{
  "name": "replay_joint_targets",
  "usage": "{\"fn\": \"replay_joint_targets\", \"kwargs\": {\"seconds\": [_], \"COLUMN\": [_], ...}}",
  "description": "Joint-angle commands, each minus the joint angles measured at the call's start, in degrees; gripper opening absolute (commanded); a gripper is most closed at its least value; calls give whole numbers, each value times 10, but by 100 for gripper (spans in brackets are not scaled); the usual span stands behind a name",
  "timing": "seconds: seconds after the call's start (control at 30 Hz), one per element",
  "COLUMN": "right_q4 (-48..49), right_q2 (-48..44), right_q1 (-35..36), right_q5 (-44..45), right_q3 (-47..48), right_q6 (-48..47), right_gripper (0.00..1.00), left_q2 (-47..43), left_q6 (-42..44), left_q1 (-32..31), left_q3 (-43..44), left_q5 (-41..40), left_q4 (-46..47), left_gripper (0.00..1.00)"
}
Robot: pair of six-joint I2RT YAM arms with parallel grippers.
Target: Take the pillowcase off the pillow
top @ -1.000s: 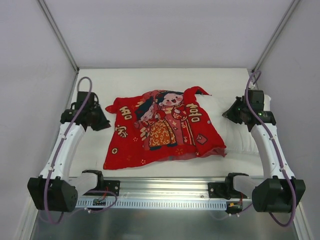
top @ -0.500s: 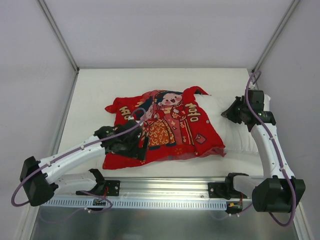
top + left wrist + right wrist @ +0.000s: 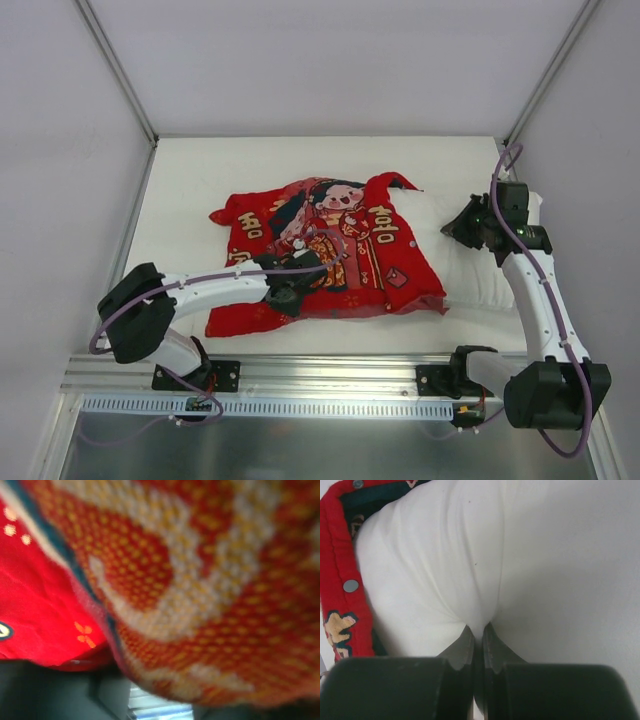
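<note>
Red printed pillowcase (image 3: 320, 255) lies on the white worktop (image 3: 200, 180), covering the left part of the plain white stuffed pillow (image 3: 480, 275); only its right end is out. Our right end effector (image 3: 479, 636) is clamped on that bare end. Our left end effector (image 3: 290, 293) rests on the cover, partly open, but we cannot tell whether it is closing. We judge most pulling remains.
</note>
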Motion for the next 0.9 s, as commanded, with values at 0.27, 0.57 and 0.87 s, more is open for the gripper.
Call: {"fn": "replay_joint_targets", "kwargs": {"seconds": [0.27, 0.57, 0.87], "right_q4": [-5, -46, -36], "right_q2": [-34, -74, -74], "right_q1": [-54, -151, -162], "right_q5": [-37, -51, -70], "right_q3": [1, 56, 55], "right_q6": [10, 21, 21], "right_gripper": [1, 1, 1], "left_q2": [-126, -271, -250], "left_q6": [-24, 43, 30], "left_q1": [159, 509, 586], "left_q3": [-19, 153, 286], "left_q5": [-12, 117, 157], "left_q4": [0, -99, -117], "left_gripper": [0, 0, 0]}}
